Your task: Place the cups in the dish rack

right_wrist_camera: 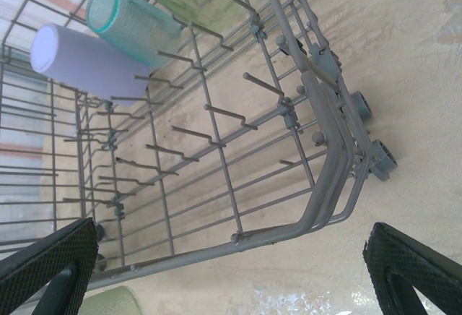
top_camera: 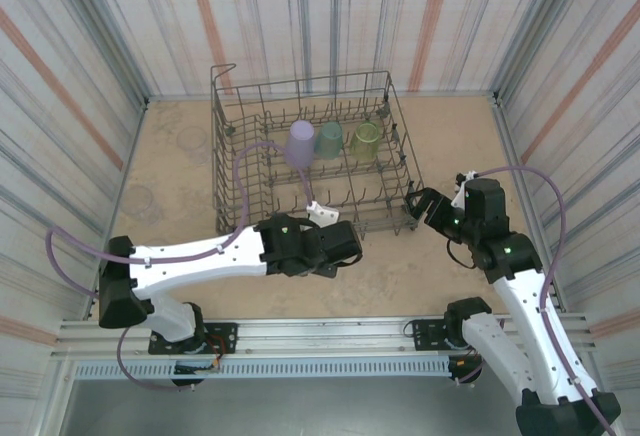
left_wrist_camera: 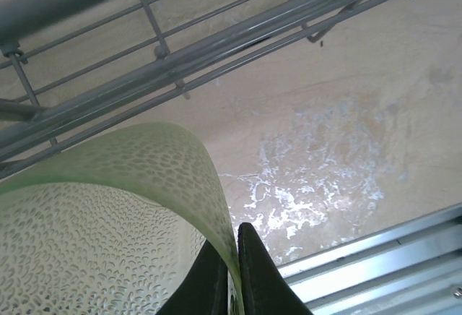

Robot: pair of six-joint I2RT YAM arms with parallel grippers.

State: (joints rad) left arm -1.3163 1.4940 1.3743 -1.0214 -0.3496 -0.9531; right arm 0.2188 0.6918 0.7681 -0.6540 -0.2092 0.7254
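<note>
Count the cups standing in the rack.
3 in the rack, one far row: lavender cup left, teal cup middle, green cup right. A clear one could go unnoticed.

The sandy beige, mottled tabletop (top_camera: 450, 156) carries a large grey wire dish rack (top_camera: 330, 181) at about twelve o'clock, resting on small grey wheels (right_wrist_camera: 382, 160). Left of it, a faint clear plastic tumbler (top_camera: 192, 139) stands at ten o'clock and a second clear tumbler (top_camera: 138, 201) at nine.

Dish rack (top_camera: 345, 196) x1, lav. cup (top_camera: 301, 143) x1, teal cup (top_camera: 329, 138) x1, yel-grn cup (top_camera: 366, 142) x2, clr cup (top_camera: 193, 139) x2.
</note>
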